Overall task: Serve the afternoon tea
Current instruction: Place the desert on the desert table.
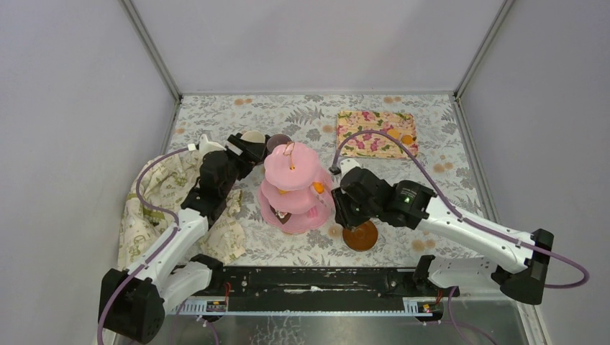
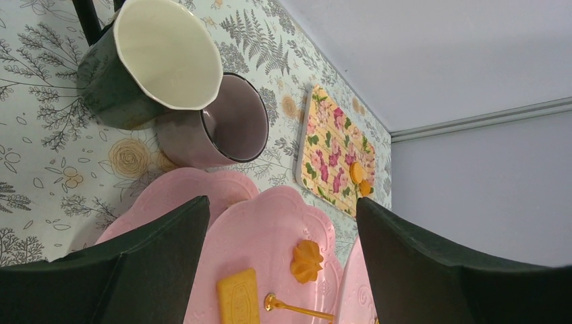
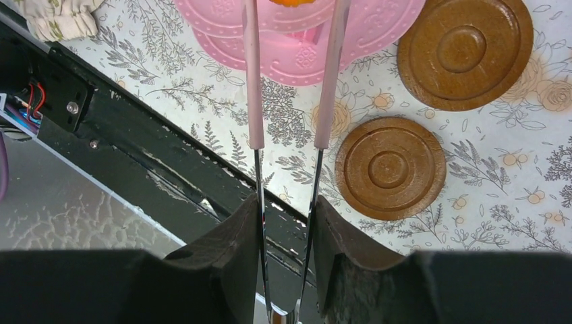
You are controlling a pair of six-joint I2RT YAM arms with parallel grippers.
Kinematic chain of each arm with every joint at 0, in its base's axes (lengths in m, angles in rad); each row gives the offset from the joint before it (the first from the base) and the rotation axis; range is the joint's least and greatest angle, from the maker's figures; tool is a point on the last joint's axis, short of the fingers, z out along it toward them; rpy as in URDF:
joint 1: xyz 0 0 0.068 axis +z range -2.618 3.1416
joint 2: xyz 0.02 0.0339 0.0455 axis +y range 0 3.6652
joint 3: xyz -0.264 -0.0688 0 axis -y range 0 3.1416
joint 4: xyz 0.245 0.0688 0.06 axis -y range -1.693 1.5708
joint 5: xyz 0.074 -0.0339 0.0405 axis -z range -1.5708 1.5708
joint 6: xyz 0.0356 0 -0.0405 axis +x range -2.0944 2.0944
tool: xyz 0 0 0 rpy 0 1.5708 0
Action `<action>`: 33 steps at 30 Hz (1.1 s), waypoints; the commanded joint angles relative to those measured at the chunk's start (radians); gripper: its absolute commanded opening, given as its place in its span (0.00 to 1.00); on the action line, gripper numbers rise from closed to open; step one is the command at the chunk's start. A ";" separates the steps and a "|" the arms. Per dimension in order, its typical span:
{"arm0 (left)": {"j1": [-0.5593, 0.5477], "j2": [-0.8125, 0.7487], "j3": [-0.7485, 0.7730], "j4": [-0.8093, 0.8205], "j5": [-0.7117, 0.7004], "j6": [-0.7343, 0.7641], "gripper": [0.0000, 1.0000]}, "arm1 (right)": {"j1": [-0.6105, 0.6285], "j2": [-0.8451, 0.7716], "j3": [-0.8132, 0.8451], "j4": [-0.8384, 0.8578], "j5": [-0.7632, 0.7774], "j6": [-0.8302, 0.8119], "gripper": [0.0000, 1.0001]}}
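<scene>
We find the right gripper (image 3: 287,210) clamped on the pink-tipped tongs (image 3: 253,101), whose tips flank an orange sweet (image 3: 294,2) on the cake stand (image 3: 378,27). Two saucers (image 3: 390,169) lie just beside the stand. The left gripper (image 2: 280,226) hangs with its jaws apart to the left of the stand, and two mugs (image 2: 128,94) stand just beyond the stand.

We see a table (image 1: 309,115) with a gray leaf and flower pattern on top. A pink cake stand (image 1: 288,172) stands in the middle. Two mugs (image 2: 145,64) sit side by side just behind it on the left. Two round brown saucers (image 3: 390,167) lie close together at its front right. A flowery tray (image 1: 376,134) lies at the back, and a crumpled leafy cloth (image 1: 162,194) lies on the left.
</scene>
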 commanded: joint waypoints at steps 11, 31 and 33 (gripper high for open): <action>0.006 0.006 0.051 0.046 0.004 0.036 0.87 | 0.076 0.112 0.083 0.109 0.064 -0.003 0.07; 0.006 0.044 0.043 0.074 0.015 0.037 0.87 | 0.076 0.175 0.031 0.162 0.075 -0.033 0.08; 0.006 0.046 0.043 0.076 0.017 0.037 0.87 | 0.076 0.178 0.025 0.165 0.066 -0.031 0.09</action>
